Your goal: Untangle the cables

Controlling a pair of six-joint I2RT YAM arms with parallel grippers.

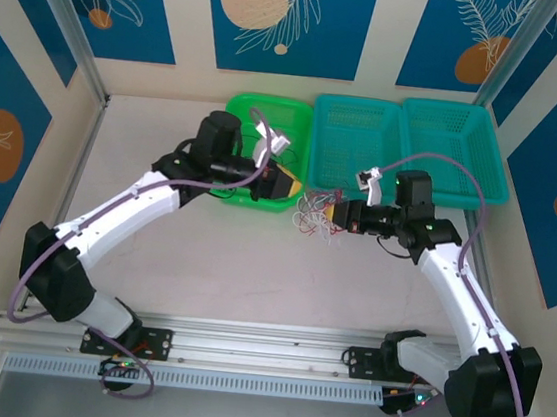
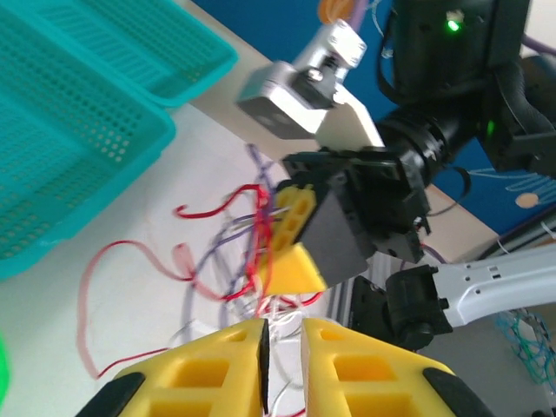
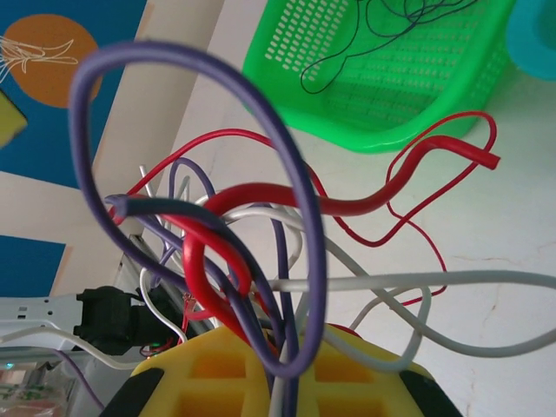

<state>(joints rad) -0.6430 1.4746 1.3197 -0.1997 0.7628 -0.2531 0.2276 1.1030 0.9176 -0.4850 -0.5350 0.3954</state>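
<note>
Just ahead of the two teal baskets [image 1: 406, 148], above the bare desk [image 1: 210, 281], the cables [image 1: 310, 222] hang in one loose knot of red, purple and whitish strands, looped through one another. One thin black strand [image 3: 365, 39] lies apart from them inside the green basket [image 3: 417, 100].

At the knot's right side, the right claw [image 3: 287, 373] is closed on several of the strands. Red, purple and white loops rise straight out of the seam between its yellow fingers. Opposite it, the left claw [image 2: 284, 347] hovers close with only a narrow slit between its fingers. I see nothing clearly caught in that slit, though a few pale wires run just beyond the tips.

I take this to be the middle of the sorting. One wire is already in a basket, and the rest have yet to be pulled free. Next the left claw has to settle on a single strand, probably one of the red loops hanging clear on its side. It should draw that strand away slowly while the right claw anchors the bundle, so the knot does not tighten or drag along whole.

Pale and smooth, the desk is fenced by cream walls with blue leaf-patterned panels and slim metal posts. An aluminium rail [image 1: 244, 337] runs along the near edge, where the arms are bolted.
</note>
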